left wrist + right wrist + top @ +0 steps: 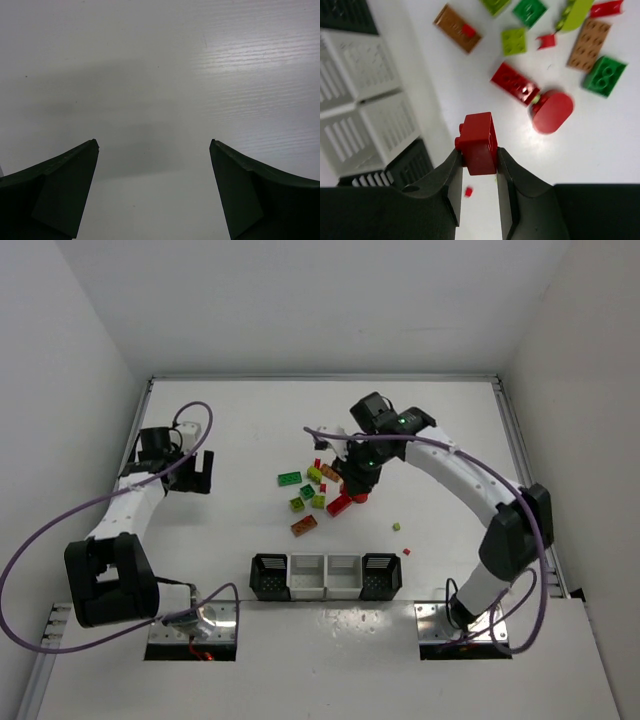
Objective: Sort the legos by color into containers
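1. The right gripper [478,154] is clamping a red brick [479,142] between its jaws and holding it above the table [250,430], over the right side of the loose legos [310,490] lying around the table's middle.
2. The left gripper [154,145] is hanging with its jaws wide apart and nothing between them, over bare table near the left edge.
3. Judging by this, the step in hand is moving one red piece from the pile to a bin.
4. The four containers [325,590] are standing in a row by the near edge, black at the ends and white inside.
5. The next move is probably calling for a carry toward the near edge, a choice of one bin for red, and centring over it before the jaws part.
6. The brick is being pinched across its narrow width; its long axis is running along the fingers, pointing out past the tips.
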{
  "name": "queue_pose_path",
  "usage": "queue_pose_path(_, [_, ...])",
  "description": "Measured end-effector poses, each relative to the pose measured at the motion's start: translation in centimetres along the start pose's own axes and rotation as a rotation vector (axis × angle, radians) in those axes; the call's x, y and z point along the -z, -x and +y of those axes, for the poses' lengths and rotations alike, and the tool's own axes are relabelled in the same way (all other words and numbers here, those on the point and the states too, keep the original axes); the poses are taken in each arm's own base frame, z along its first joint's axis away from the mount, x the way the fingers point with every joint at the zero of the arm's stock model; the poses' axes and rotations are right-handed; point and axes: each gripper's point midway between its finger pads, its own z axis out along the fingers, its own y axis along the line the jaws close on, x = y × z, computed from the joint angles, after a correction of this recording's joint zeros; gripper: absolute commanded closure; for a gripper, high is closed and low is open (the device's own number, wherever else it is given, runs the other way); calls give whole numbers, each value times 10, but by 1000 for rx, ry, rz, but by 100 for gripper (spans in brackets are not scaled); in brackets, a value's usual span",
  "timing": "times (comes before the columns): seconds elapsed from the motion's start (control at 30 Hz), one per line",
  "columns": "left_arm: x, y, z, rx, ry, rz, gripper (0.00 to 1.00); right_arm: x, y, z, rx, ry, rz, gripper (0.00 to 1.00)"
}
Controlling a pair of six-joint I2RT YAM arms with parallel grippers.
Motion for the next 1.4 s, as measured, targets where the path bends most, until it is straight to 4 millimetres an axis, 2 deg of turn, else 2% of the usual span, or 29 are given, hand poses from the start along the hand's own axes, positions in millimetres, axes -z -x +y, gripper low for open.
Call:
queue_pose_path(0.13, [1, -1, 4, 20, 7, 1, 0, 27, -34, 33, 15, 34, 43, 100])
queue_pose_path(0.3, [0, 1, -2, 21, -30, -9, 0, 54, -76, 70, 44, 77, 103, 100])
queue_pose_path(0.53, [-3, 2, -6, 30, -55, -7, 0, 55, -116, 95, 40, 142, 193, 100])
queue_pose_path(0.7, [-2, 3, -6, 29, -58, -11, 0, 49, -125, 107, 51, 185, 223, 100])
queue_pose_path(0.9, [-2, 3, -5, 28, -52, -9, 0, 45, -122, 123, 94, 235, 226, 98])
queue_pose_path(1.07, [-2, 3, -4, 28, -45, -9, 0, 40, -130, 138, 121, 281, 259, 83])
queue_pose_path(1.1, [-2, 3, -4, 28, -45, -10, 0, 40, -132, 140, 124, 289, 268, 74])
queue_pose_path(1.2, [-2, 3, -4, 28, -44, -10, 0, 39, -136, 145, 136, 304, 289, 58])
queue_pose_path(1.33, [-2, 3, -4, 28, -44, -10, 0, 38, -135, 145, 136, 305, 300, 52])
queue_pose_path(1.4, [-2, 3, -4, 28, -44, -10, 0, 38, -125, 142, 130, 292, 287, 51])
